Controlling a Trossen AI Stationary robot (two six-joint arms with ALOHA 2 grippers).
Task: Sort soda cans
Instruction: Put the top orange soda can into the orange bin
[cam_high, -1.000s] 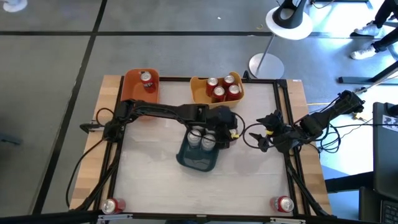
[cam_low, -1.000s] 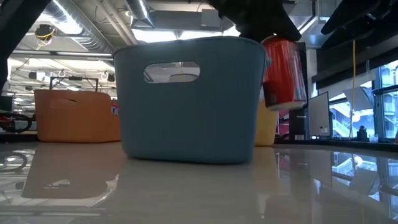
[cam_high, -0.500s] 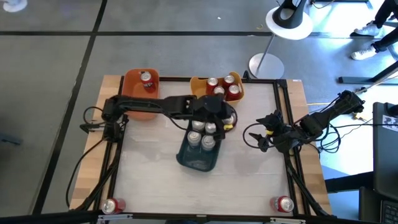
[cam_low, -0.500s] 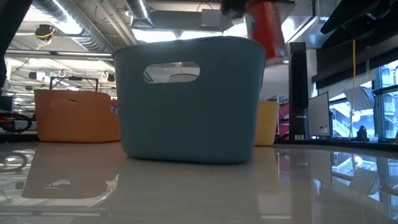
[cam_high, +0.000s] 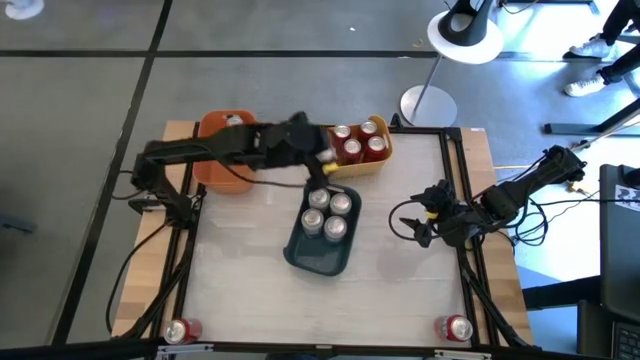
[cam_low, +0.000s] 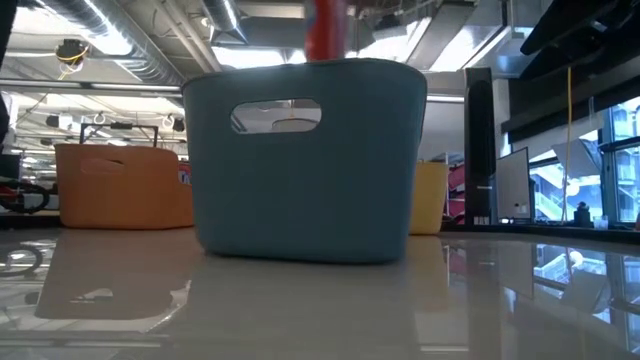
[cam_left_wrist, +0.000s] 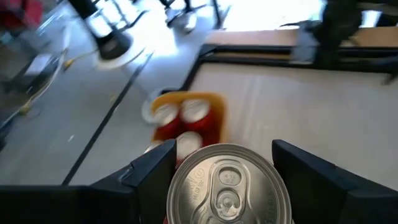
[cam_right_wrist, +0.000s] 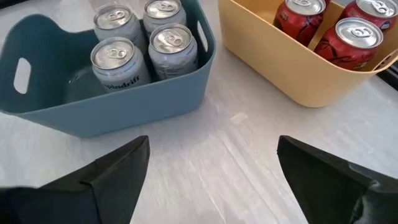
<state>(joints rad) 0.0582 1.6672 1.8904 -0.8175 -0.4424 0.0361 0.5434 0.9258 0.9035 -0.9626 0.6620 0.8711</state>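
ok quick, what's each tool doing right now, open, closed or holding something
Left tool: closed on a red-bodied metal soda can, lifted near the yellow plastic bin.
Right tool: open, holding nothing, at the table's right side.

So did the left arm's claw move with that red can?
Yes. The left gripper, holding a red can, went from beside the blue bin toward the far edge, now between the orange bin and yellow bin.
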